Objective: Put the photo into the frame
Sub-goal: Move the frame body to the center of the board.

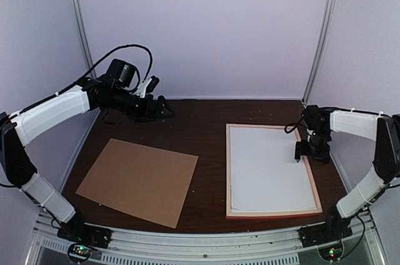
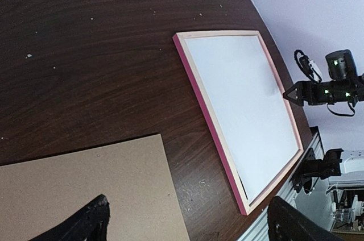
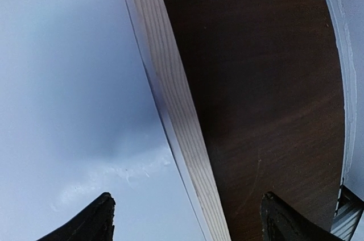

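The frame (image 1: 228,171) lies flat on the right half of the table, pink rim outside and pale wood facing up (image 3: 170,110). A white sheet (image 1: 269,168) fills it. No dark print shows, so I cannot tell whether this sheet is the photo lying face down. My right gripper (image 1: 304,152) hovers low over the frame's right rim, open. In the right wrist view one fingertip (image 3: 94,221) stands over the white sheet and the other over bare table, with the frame's right rim between them. My left gripper (image 1: 165,110) is raised at the back left, open and empty.
A plain brown cardboard board (image 1: 137,180) lies flat on the left half of the table, also seen under the left gripper (image 2: 190,224). Dark wood table (image 1: 206,121) shows between board and frame. White walls enclose the back and sides.
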`<state>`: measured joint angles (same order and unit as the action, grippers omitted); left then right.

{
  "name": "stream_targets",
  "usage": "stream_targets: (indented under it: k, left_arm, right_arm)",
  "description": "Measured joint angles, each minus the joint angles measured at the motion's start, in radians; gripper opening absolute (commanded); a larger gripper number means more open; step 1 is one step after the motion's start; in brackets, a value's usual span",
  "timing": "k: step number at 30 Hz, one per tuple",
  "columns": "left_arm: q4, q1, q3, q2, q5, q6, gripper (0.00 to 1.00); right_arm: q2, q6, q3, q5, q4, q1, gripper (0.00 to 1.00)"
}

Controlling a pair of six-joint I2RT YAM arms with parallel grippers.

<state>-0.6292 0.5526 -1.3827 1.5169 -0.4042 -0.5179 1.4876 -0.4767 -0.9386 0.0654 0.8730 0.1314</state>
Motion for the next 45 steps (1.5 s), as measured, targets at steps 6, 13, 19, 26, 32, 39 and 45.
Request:
stream_targets:
  k: [6, 13, 19, 26, 32, 39, 45]
  left_arm:
    - [0.0, 0.003, 0.013, 0.015, 0.0, 0.0, 0.98]
    - [0.0, 0.006, 0.021, 0.033, 0.001, -0.001, 0.98]
    - [0.014, 0.034, 0.056, 0.057, 0.005, -0.024, 0.98]
    - [0.035, 0.114, 0.088, 0.118, 0.035, -0.07, 0.98]
    - [0.053, 0.185, 0.101, 0.17, 0.098, -0.111, 0.97]
    - [0.052, 0.249, 0.118, 0.222, 0.197, -0.135, 0.96]
    - [0.034, 0.33, 0.118, 0.229, 0.297, -0.123, 0.96]
  right_arm:
    - [0.129, 0.082, -0.072, -0.07, -0.063, -0.057, 0.88]
    - [0.201, 0.159, -0.091, -0.177, -0.107, -0.109, 0.85]
    - [0.211, 0.18, -0.076, -0.322, -0.165, -0.111, 0.83]
    - [0.147, 0.108, 0.018, -0.394, -0.278, -0.06, 0.84]
    - [0.126, -0.002, 0.043, -0.407, -0.34, 0.084, 0.86]
    - [0.102, -0.024, 0.039, -0.328, -0.319, 0.165, 0.86]
    - [-0.022, 0.016, 0.039, -0.212, -0.25, 0.204, 0.84]
